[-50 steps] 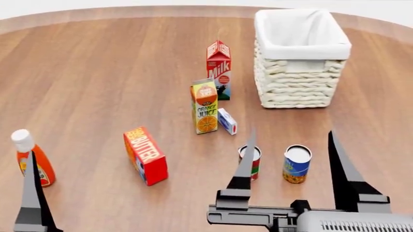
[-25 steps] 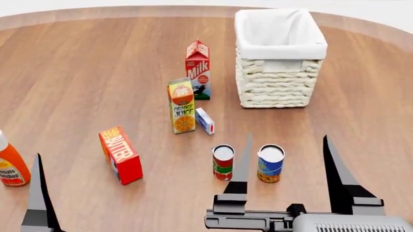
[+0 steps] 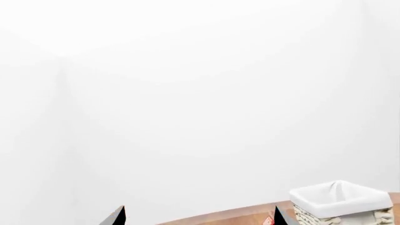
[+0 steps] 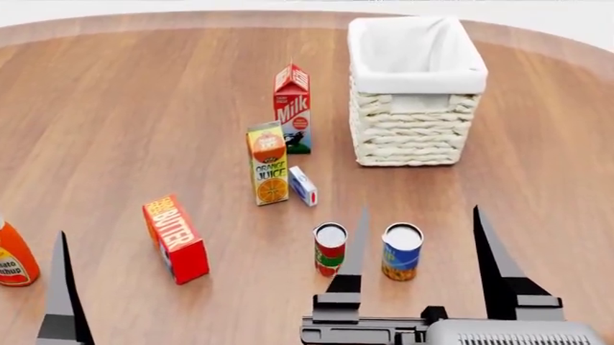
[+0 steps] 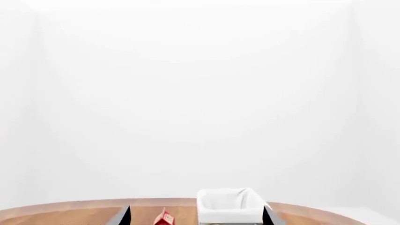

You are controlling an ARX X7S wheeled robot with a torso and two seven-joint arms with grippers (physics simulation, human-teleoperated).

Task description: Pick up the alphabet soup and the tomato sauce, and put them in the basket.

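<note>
In the head view the alphabet soup (image 4: 401,251), a blue can, stands upright on the wooden table, with the tomato sauce (image 4: 330,249), a red and green can, just left of it. The basket (image 4: 418,93) stands at the far right and is empty as far as I can see; it also shows in the left wrist view (image 3: 340,201) and the right wrist view (image 5: 228,206). My right gripper (image 4: 420,210) is open and empty, nearer me than the cans, and the soup shows between its fingers. My left gripper (image 3: 198,215) is open and empty at the lower left; one of its fingers (image 4: 62,287) shows.
A milk carton (image 4: 292,108), an orange juice carton (image 4: 267,164) and a small blue-white box (image 4: 303,186) stand left of the basket. A red butter box (image 4: 175,238) stands further left. An orange ketchup bottle (image 4: 14,259) is at the left edge.
The head view has shifted, so everything on the table has slid left in it and the ketchup bottle is now half cut off. Both grippers stay open and empty.
</note>
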